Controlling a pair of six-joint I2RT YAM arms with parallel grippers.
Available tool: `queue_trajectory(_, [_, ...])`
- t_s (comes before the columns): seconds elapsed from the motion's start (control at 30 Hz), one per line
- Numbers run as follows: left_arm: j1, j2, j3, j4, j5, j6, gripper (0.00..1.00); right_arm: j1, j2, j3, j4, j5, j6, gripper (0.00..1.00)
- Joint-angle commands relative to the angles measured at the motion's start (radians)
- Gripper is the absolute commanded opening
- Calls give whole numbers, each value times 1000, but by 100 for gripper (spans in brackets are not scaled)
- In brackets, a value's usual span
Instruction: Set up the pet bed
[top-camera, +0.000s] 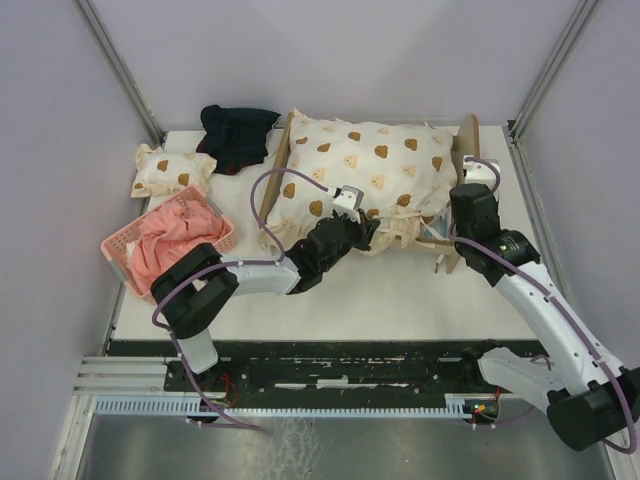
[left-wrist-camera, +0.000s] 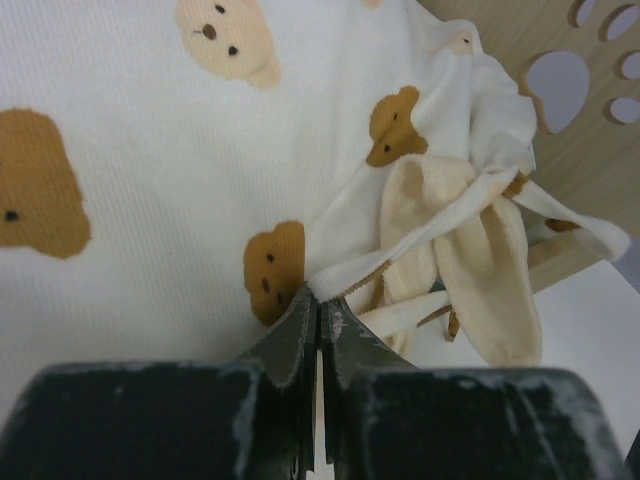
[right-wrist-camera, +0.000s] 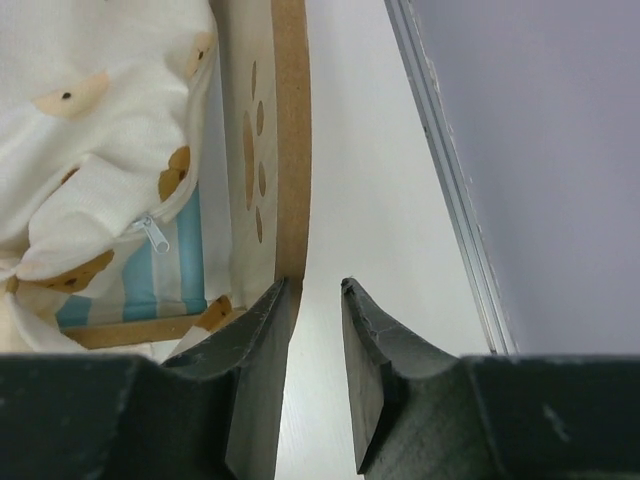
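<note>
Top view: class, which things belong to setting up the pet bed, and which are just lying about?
Job: pet bed; bear-print quilt on it, pinched by the left hand.
Lying about: pink basket of pink cloth; small bear-print pillow; dark garment.

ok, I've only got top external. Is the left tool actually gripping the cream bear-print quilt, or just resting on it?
Observer: Gripping. The left wrist view shows the left tool shut on a thin white edge of the cream bear-print quilt.
Operator: Is the right tool clamped on the headboard?
Observer: No. The right tool is open. The arched plywood headboard edge sits just to one side of the gap, not in it.
Operator: Is the mattress in?
Observer: The right wrist view shows the blue-and-white striped mattress under the quilt, against the headboard.
</note>
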Motion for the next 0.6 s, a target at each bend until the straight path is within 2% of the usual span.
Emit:
queue_trajectory(0.0, [-4,-41,1,8,-14,12,3,-72,76,-27,142,-127,-34,36])
queue_trajectory(0.2, [-4,0,50,-2,-2,11,3,-174,177,-16,222,-227,-71,33])
queue_trajectory(0.33, [-7,29,77,-5,10,1,3,-194,201,13,153,-215,-28,34])
queue_trajectory(0.57, [-15,25,99,-17,15,1,3,-194,-11,-66,1,-244,182,45])
